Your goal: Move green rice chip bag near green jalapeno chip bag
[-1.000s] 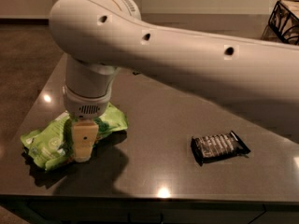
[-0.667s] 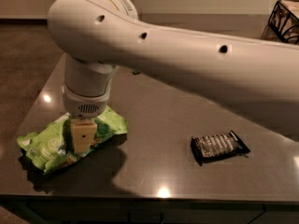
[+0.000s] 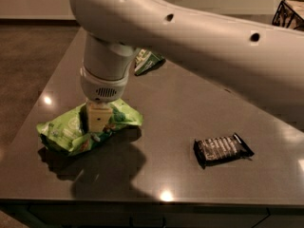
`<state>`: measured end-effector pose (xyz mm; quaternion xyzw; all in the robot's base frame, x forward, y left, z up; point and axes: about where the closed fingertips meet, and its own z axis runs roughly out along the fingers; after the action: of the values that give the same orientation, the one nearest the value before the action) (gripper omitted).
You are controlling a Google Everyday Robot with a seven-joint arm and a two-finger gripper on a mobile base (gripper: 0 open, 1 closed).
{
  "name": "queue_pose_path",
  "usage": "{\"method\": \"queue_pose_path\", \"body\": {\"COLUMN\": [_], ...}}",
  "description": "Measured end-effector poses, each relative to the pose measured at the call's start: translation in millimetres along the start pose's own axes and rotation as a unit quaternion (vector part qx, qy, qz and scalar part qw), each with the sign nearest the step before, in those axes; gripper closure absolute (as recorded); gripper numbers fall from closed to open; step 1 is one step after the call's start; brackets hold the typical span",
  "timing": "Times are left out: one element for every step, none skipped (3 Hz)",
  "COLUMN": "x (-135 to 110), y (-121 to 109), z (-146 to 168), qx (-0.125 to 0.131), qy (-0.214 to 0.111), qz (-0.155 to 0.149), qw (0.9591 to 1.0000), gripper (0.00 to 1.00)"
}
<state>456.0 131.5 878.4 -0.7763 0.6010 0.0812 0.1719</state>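
The green rice chip bag (image 3: 71,129) is a crinkled lime-green bag at the table's front left. It hangs just above the dark tabletop (image 3: 180,103) with its shadow under it. My gripper (image 3: 99,121) slants down from the big white arm and is shut on the bag's middle; one beige finger (image 3: 99,117) shows in front of it. The green jalapeno chip bag (image 3: 148,61) is smaller and darker green. It lies farther back on the table, partly hidden behind the arm.
A black snack bar wrapper (image 3: 222,149) lies at the front right of the table. A dark wire basket (image 3: 289,11) stands at the far right corner. The table's front edge (image 3: 142,204) runs close below the bag.
The gripper has carried the lime-green bag a little toward the back right. The darker green bag has come into view behind the arm.
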Motion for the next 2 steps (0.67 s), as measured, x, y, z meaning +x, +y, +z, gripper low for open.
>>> {"method": "queue_pose_path", "body": {"x": [41,95], "y": [-25,-53], "z": [-28,-48], "qx": [0.034,0.066], "qy": [0.010,0.024], "qz": [0.040,0.091], "qw": [0.9986,0.9934], "gripper": [1.00,1.00]}}
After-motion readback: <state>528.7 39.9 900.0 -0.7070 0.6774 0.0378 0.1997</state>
